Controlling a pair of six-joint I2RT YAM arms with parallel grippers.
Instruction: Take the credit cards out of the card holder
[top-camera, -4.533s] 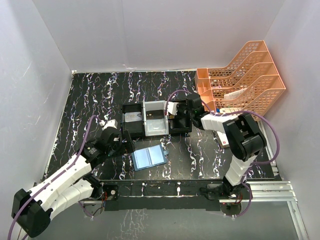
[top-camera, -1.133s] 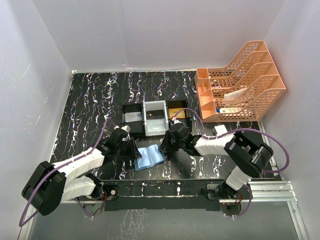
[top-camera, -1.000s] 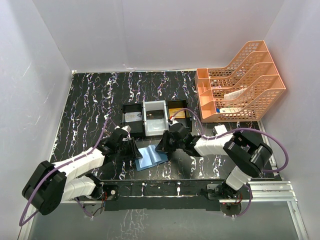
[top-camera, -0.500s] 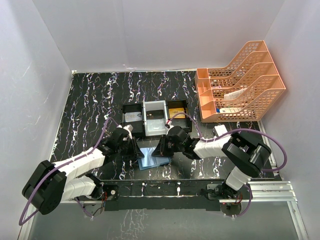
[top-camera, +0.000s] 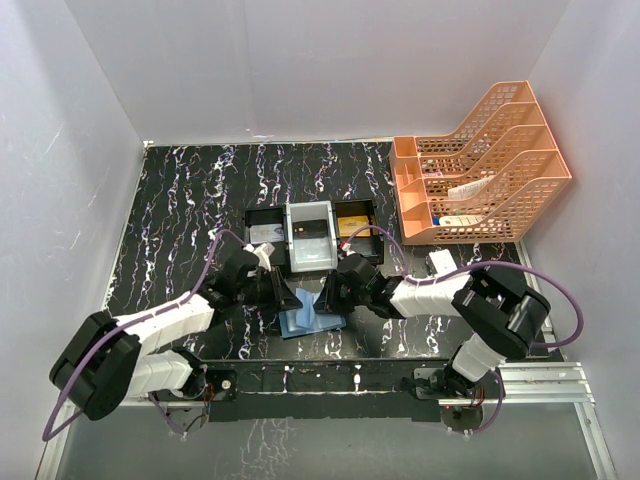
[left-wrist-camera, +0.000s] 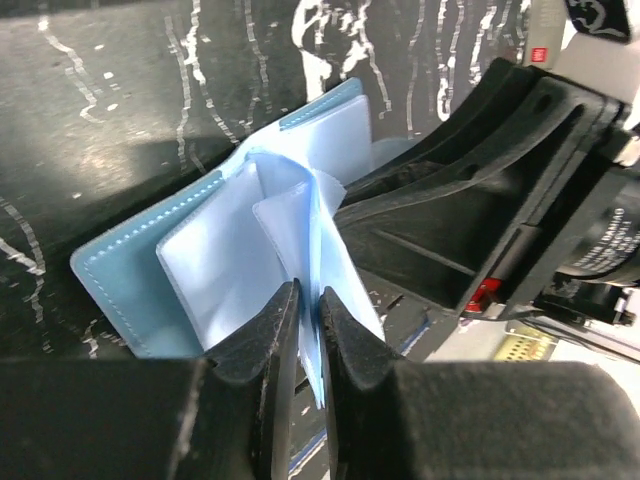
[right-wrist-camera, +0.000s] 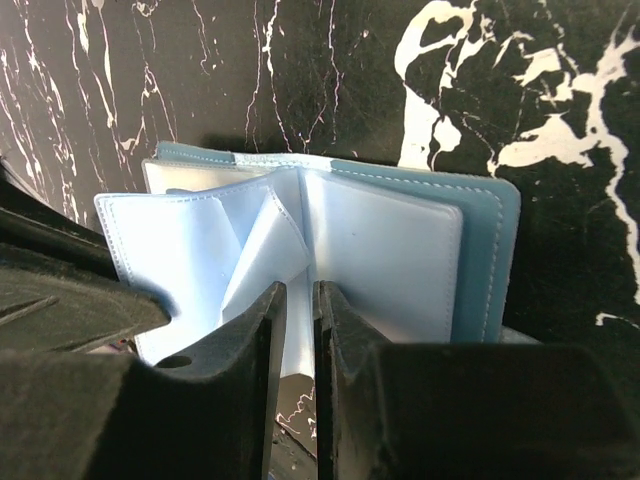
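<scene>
The blue card holder (top-camera: 312, 320) lies open near the table's front edge, its light blue pocket leaves (left-wrist-camera: 215, 270) fanned upward. My left gripper (left-wrist-camera: 308, 312) reaches in from the left, shut on one upright leaf. From the other side my right gripper (right-wrist-camera: 298, 305) faces it, its fingers a slit apart around another leaf (right-wrist-camera: 262, 245). No credit cards show in the pockets. A grey card (top-camera: 264, 234), a dark card (top-camera: 313, 228) and a gold card (top-camera: 351, 226) lie in the tray behind.
The black-and-white three-compartment tray (top-camera: 290, 262) stands just behind the holder. Orange stacked file trays (top-camera: 480, 160) fill the back right corner. A small white box (top-camera: 440, 262) lies beside the right arm. White walls close in the table.
Both grippers have closed in over the card holder from either side and its leaves now stand up. The left jaws have narrowed onto a leaf; the right jaws have parted slightly.
</scene>
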